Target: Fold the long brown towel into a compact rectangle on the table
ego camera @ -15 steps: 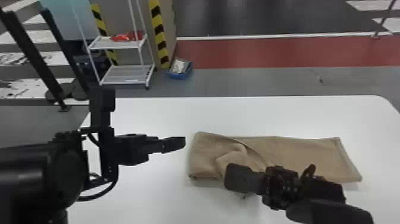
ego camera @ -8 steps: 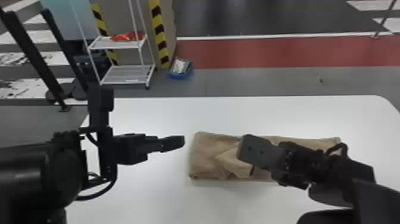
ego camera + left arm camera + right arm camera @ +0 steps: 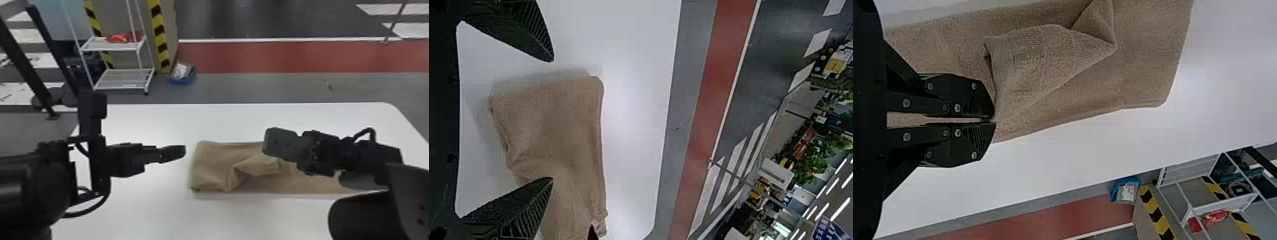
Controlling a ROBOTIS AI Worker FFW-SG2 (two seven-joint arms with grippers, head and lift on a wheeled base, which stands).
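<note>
Left gripper: released, fingers spread; towel lies just beyond its fingertips, to the right. Brown towel: on the white table, between left fingertips and right forearm, partly beneath the right gripper; raised flap runs to the latter's tips. Right gripper: clenched on that flap of towel. Count: grippers, 2; towel, 1; table, 1.

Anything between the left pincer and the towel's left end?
Nothing visible stands in between: from the left pincer to the brown towel's left end there is just white tabletop. Farther right, the right pincer is at the towel and might obstruct a longer reach.
</note>
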